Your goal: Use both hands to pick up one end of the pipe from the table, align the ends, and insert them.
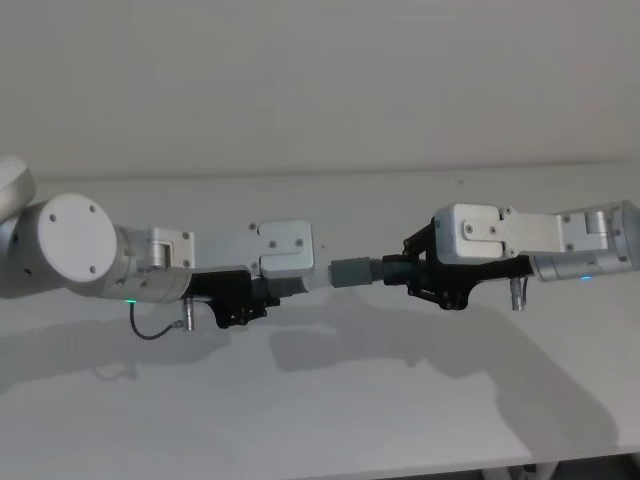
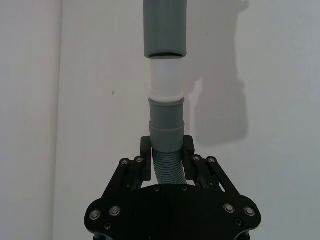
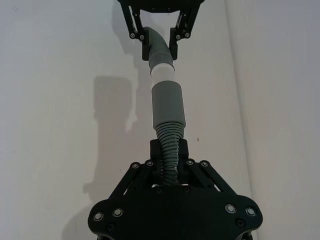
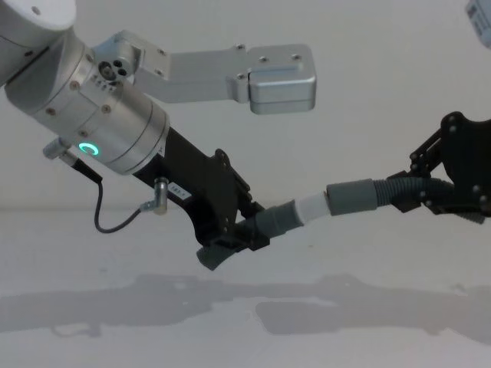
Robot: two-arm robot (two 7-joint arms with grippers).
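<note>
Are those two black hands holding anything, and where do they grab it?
Yes. The left hand grips the white-tipped pipe piece on its ribbed part just behind the cuff; the right hand grips the wider hollow piece on its ribbed part too.

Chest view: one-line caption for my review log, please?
Left gripper and right gripper hold grey hose pieces in mid-air, white tip entering wider grey cuff.

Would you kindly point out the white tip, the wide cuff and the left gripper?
white tip (image 2: 165,77), left wrist view, its bare middle.
wide cuff (image 3: 168,102), right wrist view, its smooth side.
left gripper (image 2: 167,150), left wrist view, between its fingertips.
</note>
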